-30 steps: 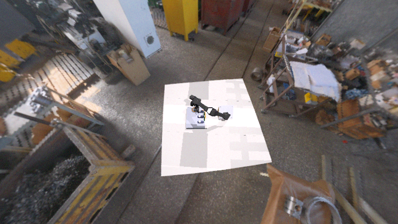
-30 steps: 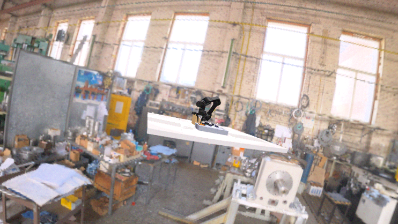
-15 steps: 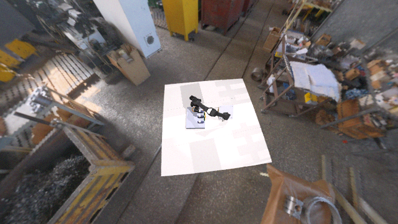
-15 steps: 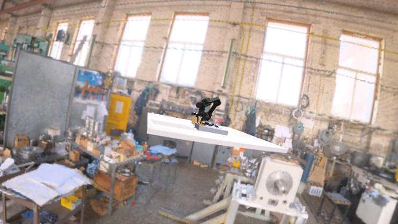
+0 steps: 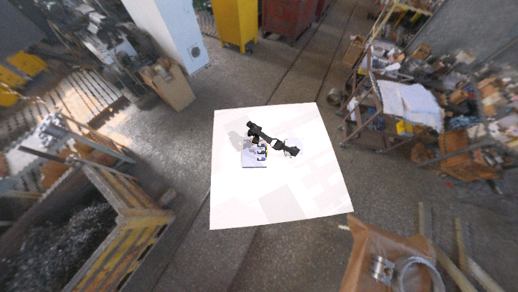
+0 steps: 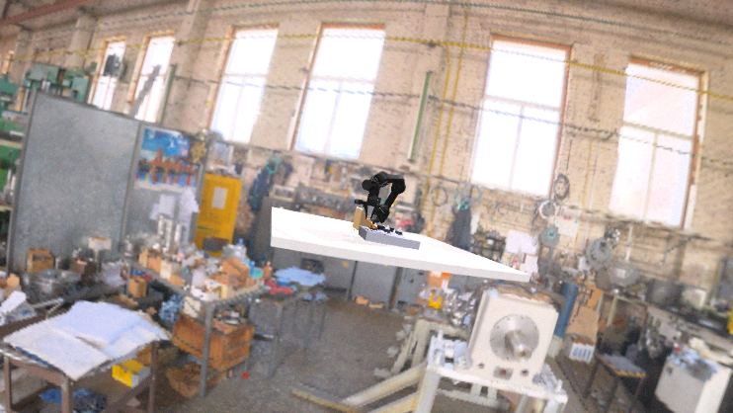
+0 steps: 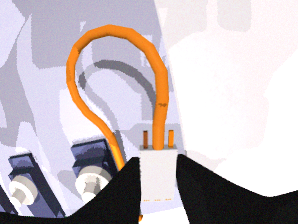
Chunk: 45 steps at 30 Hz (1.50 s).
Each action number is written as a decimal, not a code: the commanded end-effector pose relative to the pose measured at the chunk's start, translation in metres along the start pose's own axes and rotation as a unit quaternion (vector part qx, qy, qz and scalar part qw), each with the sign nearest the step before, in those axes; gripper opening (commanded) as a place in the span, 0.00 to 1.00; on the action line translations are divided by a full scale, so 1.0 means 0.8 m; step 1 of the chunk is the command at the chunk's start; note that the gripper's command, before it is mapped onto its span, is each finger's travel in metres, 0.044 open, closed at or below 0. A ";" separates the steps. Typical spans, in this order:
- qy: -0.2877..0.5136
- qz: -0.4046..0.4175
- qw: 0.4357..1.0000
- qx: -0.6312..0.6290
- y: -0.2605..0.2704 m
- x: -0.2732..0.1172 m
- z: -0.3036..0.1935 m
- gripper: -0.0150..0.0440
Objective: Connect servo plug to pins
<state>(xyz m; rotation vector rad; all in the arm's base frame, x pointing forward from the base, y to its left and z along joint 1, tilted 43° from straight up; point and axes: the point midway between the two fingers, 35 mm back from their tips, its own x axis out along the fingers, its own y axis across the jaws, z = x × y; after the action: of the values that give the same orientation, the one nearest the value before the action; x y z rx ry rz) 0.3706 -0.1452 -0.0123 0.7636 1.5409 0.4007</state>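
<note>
Now my gripper (image 5: pixel 255 140) (image 6: pixel 360 203) (image 7: pixel 157 163) pinches the plug (image 7: pixel 158 175); the looped orange lead (image 7: pixel 161 85) could twist it askew, bending pins.

- My end effector (image 5: pixel 255 140) (image 6: pixel 376 217) (image 7: pixel 157 163) is solid black, and so is the arm (image 5: pixel 266 137) (image 6: pixel 381 180) behind it.
- I see a plain pale grey-white on the plug (image 7: pixel 158 172), with a row of tiny orange marks near its lower end.
- The lead (image 7: pixel 161 82) looks bright orange to me, with a small dark brown fleck on it.
- Of the two short stubs beside the lead, one (image 7: pixel 145 139) is brownish orange, the other (image 7: pixel 171 138) lighter orange.
- The holder (image 5: pixel 253 162) (image 6: pixel 392 241) is grey-lavender, carrying dark navy blocks (image 7: pixel 93 155) with off-white round parts (image 7: pixel 93 180).
- I see tan on the upright piece (image 6: pixel 358 218).
- The surface (image 5: pixel 239 195) (image 6: pixel 317 241) is white, patterned with pale grey and pinkish patches.
</note>
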 end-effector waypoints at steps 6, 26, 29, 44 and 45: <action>-0.001 -0.001 0.999 0.041 0.002 -0.016 -0.006 0.25; 0.000 -0.001 0.925 0.379 0.034 -0.031 -0.056 0.25; 0.000 -0.001 0.904 0.427 0.038 -0.033 -0.064 0.25; 0.001 -0.001 0.763 0.646 0.059 -0.036 -0.106 0.25; 0.001 -0.001 0.752 0.659 0.061 -0.036 -0.109 0.25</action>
<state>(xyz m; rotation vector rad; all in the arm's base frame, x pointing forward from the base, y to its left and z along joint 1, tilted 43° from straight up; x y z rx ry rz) 0.3008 -0.1152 0.0478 1.7594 1.7146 -0.7627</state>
